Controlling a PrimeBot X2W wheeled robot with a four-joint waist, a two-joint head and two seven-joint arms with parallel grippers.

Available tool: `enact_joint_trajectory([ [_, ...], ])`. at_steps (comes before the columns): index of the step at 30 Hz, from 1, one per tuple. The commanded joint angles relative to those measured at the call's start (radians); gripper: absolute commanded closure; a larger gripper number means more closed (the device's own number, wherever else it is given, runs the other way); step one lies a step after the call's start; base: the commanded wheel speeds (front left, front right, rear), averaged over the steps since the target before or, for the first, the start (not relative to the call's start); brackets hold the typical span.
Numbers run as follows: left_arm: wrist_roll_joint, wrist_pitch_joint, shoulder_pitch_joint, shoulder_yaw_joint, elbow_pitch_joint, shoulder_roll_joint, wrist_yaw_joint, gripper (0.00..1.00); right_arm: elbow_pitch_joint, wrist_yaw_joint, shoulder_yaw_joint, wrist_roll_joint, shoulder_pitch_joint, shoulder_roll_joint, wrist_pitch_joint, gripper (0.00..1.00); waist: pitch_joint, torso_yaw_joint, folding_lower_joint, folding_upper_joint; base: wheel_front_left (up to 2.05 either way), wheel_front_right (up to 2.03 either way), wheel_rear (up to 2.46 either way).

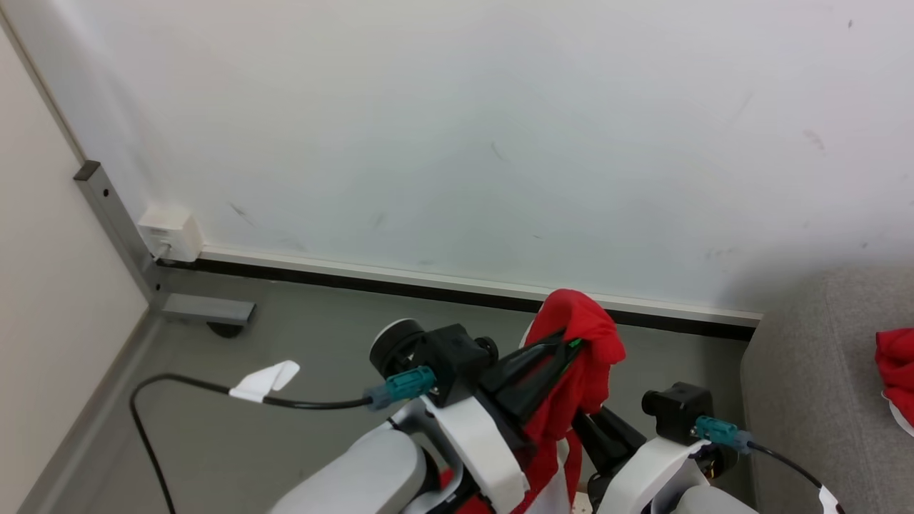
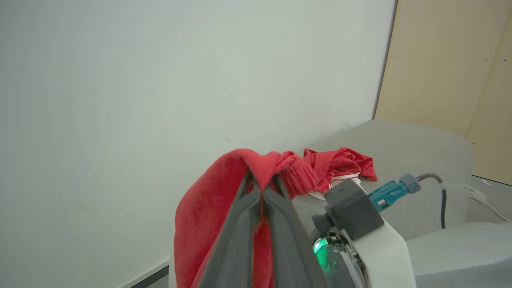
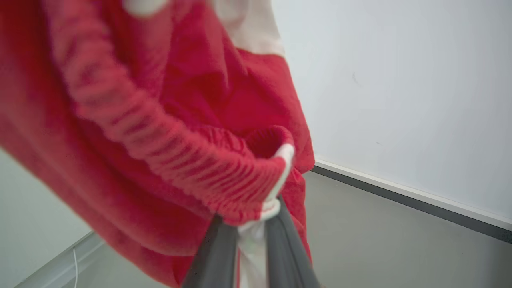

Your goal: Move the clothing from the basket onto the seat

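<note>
- Left gripper: you see its jaws together, clamped on a fold of the red garment. The fabric is draped over the fingertips and hangs down both sides of the fingers.
- Right gripper: note in the right wrist view that its jaws stand close together, pinching the garment's ribbed red band and a strip of white fabric between them.
- Red garment: held up in the air by both grippers, clear of the grey floor. It hangs in front of the pale wall, out beyond the left edge of the sofa as the head view shows it. It does not touch the sofa. A white panel shows at its top in the right wrist view.
- Second red garment: lies crumpled on the sofa, toward the sofa's wall-side edge, with a little white showing beneath it.
- Surroundings: a black cable with a white tag runs from the left wrist's teal plug across the floor. A small white box sits low on the wall near the corner.
</note>
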Motion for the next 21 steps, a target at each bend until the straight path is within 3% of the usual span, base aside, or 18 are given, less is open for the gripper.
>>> enact_joint_trajectory([
  [1,-0.007,-0.003,0.01,0.005,0.003,0.011,0.004,1.0,-0.011,-0.002,-0.013,-0.006,0.011,-0.011,0.0,1.0,-0.002,0.002,0.0,0.0,0.0,0.0,0.0],
  [21,-0.029,-0.02,0.039,0.034,0.01,0.053,0.045,1.0,-0.18,-0.002,-0.218,-0.109,0.104,-0.054,0.0,1.0,0.0,-0.052,0.0,0.0,0.0,0.0,0.0],
])
